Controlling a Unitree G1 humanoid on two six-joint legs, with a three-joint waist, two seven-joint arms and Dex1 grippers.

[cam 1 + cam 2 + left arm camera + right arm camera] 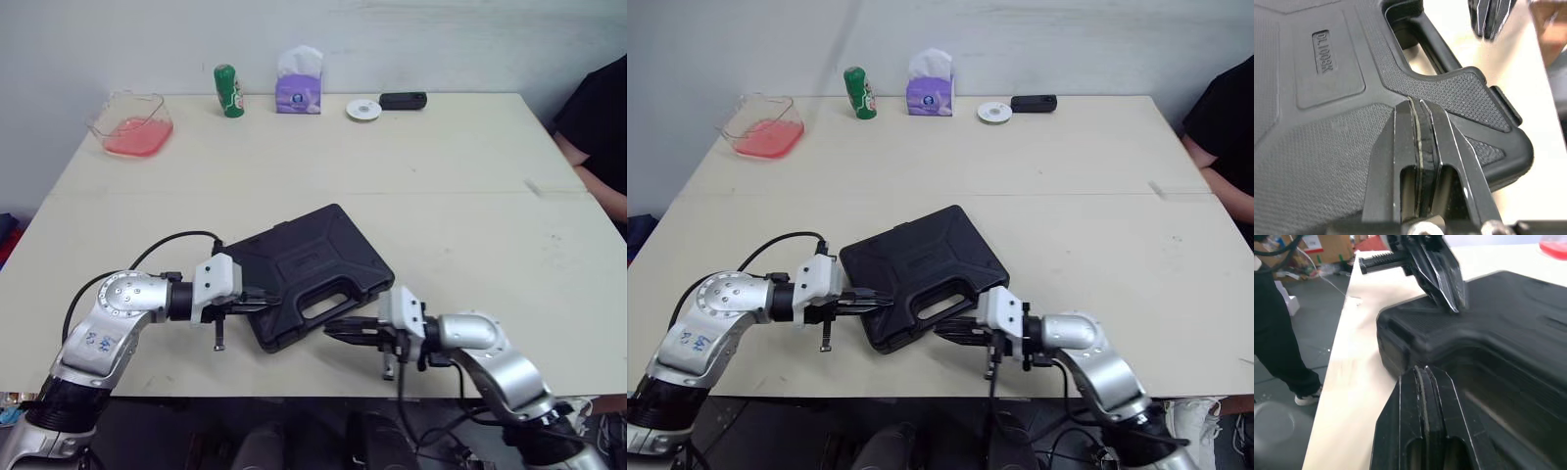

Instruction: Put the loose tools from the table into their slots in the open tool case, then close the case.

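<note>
The black tool case (pixel 304 269) lies closed on the table near the front edge, with its handle (pixel 328 305) facing me. My left gripper (pixel 263 306) is shut and its tips rest on the lid at the case's front left corner (pixel 1419 104). My right gripper (pixel 331 331) is shut, with nothing in it, and points at the handle side of the case from the right (pixel 1422 371). The right wrist view looks across the case to the left gripper (pixel 1447 293). No loose tools are in view on the table.
At the far edge stand a clear container with pink contents (pixel 132 124), a green can (pixel 228 90), a purple tissue pack (pixel 298 86), a white disc (pixel 363 109) and a small black device (pixel 403 100). A person in black (pixel 598 127) sits at the right side.
</note>
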